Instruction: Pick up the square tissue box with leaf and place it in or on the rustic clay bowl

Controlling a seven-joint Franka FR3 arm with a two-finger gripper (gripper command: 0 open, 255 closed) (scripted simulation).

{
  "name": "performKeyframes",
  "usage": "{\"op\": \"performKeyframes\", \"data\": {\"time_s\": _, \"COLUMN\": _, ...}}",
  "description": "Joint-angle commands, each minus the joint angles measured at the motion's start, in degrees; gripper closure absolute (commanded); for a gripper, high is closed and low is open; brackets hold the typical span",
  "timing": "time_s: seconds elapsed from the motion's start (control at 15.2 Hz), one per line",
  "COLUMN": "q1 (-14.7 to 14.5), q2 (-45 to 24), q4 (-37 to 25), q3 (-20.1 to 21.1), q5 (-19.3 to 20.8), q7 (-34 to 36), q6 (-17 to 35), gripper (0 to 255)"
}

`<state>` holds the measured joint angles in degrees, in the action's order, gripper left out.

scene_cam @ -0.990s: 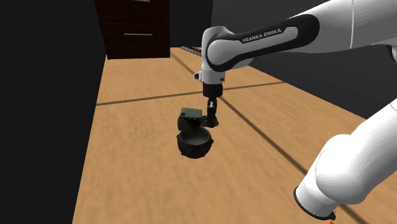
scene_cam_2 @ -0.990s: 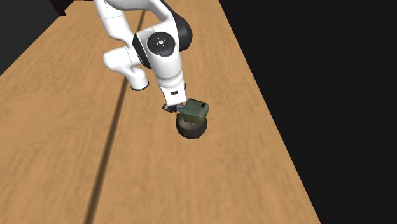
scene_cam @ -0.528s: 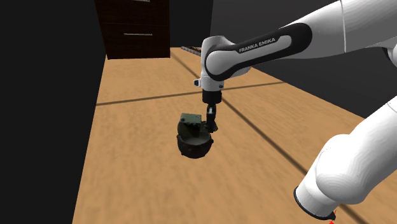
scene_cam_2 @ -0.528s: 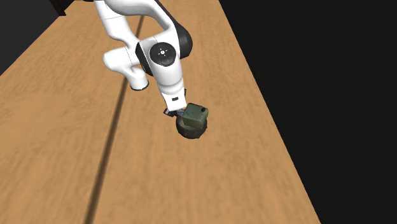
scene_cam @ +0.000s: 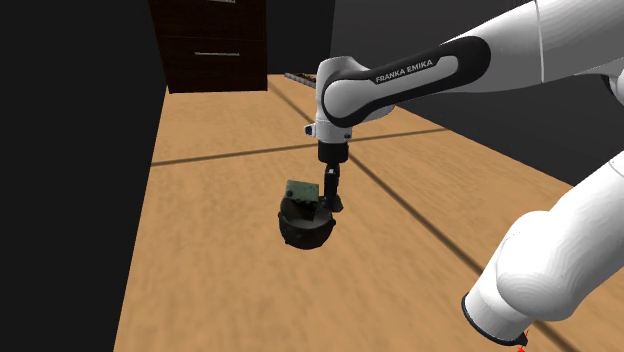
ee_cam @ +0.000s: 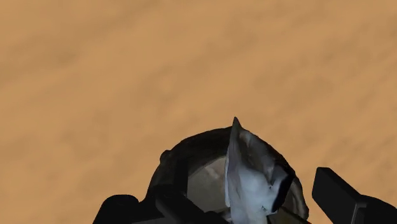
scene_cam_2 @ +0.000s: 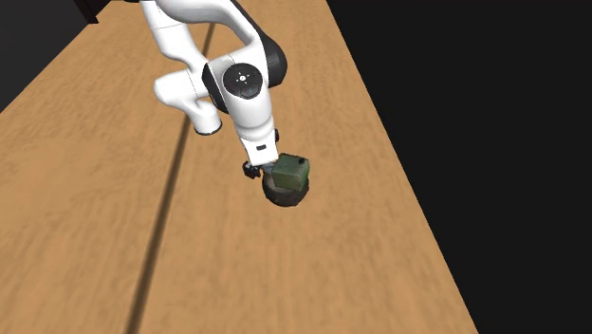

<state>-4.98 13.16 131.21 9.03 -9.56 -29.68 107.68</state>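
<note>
Black-fingered, hanging the pincer (scene_cam: 329,204) wide beside the green tissue box (scene_cam: 298,190), gripping nothing; lying tilted in the dark bowl (scene_cam: 305,236), toward the edge of the wooden floor (scene_cam_2: 285,275) on the second exterior view's right. Seemingly placing done; lacking only retreating.

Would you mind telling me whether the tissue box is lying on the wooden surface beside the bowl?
No, the green tissue box sits inside the dark bowl, poking up above its rim.
</note>
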Motion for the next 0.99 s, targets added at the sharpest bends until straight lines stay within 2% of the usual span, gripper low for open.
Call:
{"op": "performKeyframes", "data": {"time_s": 0.0, "q1": 0.00, "q2": 0.00, "q4": -0.01, "q3": 0.00, "q5": 0.00, "q7": 0.00, "q6": 0.00, "gripper": 0}}
{"op": "performKeyframes", "data": {"time_s": 0.13, "q1": 0.00, "q2": 0.00, "q4": 0.00, "q3": -0.01, "q5": 0.00, "q7": -0.01, "q6": 0.01, "gripper": 0}}
{"op": "performKeyframes", "data": {"time_s": 0.4, "q1": 0.47, "q2": 0.34, "q4": -6.93, "q3": -0.67, "q5": 0.61, "q7": 0.20, "q6": -7.30, "gripper": 0}}
{"op": "performKeyframes", "data": {"time_s": 0.92, "q1": 0.47, "q2": 0.34, "q4": -6.93, "q3": -0.67, "q5": 0.61, "q7": 0.20, "q6": -7.30, "gripper": 0}}
